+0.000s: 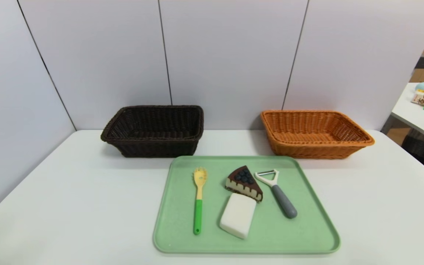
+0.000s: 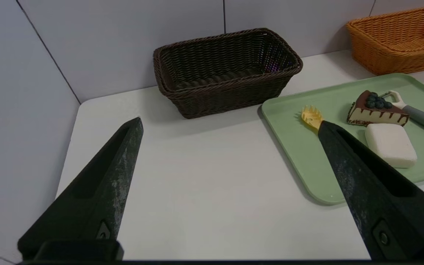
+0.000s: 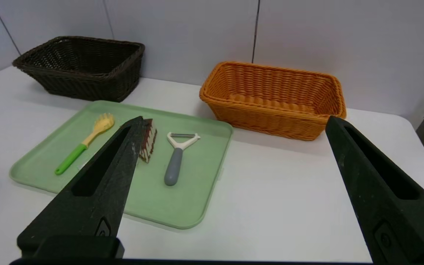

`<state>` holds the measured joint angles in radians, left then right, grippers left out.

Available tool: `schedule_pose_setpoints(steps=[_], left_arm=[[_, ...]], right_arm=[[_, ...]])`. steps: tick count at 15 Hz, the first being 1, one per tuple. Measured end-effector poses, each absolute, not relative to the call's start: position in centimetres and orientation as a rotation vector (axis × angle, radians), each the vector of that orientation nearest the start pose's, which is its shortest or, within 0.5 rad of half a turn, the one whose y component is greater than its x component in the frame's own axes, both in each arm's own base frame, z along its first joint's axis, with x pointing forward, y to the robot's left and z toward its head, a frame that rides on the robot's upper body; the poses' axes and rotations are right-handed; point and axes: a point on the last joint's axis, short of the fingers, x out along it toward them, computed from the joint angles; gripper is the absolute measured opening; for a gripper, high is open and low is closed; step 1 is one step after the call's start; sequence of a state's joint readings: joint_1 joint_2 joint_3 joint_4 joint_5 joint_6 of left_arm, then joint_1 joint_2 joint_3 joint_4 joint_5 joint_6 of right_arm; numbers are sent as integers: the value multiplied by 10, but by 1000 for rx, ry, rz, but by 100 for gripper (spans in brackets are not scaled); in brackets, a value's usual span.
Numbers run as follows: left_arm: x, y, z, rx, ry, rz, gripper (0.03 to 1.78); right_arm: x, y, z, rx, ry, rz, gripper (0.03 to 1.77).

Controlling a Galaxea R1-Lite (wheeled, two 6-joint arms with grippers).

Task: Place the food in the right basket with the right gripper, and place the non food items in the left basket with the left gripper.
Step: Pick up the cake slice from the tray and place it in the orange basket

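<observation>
A green tray (image 1: 307, 206) holds a pasta spoon (image 1: 198, 202) with a yellow head and green handle, a chocolate cake slice (image 1: 244, 182) topped with blueberries, a white block (image 1: 237, 215) and a peeler (image 1: 279, 194) with a grey handle. Behind the tray stand a dark brown basket (image 1: 153, 129) on the left and an orange basket (image 1: 313, 133) on the right. My left gripper (image 2: 230, 123) hangs open over bare table left of the tray (image 2: 296, 147). My right gripper (image 3: 234, 121) hangs open over bare table right of the tray (image 3: 197, 191). Only the tip of my left gripper shows at the left edge of the head view.
Grey wall panels close off the back and left of the white table (image 1: 68, 206). A second table (image 1: 418, 114) with colourful items stands at the far right. Both baskets hold nothing.
</observation>
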<state>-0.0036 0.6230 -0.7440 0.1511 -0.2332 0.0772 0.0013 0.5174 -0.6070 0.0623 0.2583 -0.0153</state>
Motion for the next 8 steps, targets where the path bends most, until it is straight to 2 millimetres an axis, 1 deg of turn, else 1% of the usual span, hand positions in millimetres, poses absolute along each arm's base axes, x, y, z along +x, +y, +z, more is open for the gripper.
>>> schedule_pose_setpoints(steps=[2,4,6,8], left_arm=[[43,-6,280,66,56,-261,169],[63,-10,288,51,96,-309,169],[82,-16,293,24,137,-358,169],[98,-26,295,-3,181,-391,169]], right_arm=[[24,7,254,-15,-1,296,169],[40,8,264,-12,28,331,169],[55,11,270,-9,58,377,169],[66,15,271,-8,93,421,169]])
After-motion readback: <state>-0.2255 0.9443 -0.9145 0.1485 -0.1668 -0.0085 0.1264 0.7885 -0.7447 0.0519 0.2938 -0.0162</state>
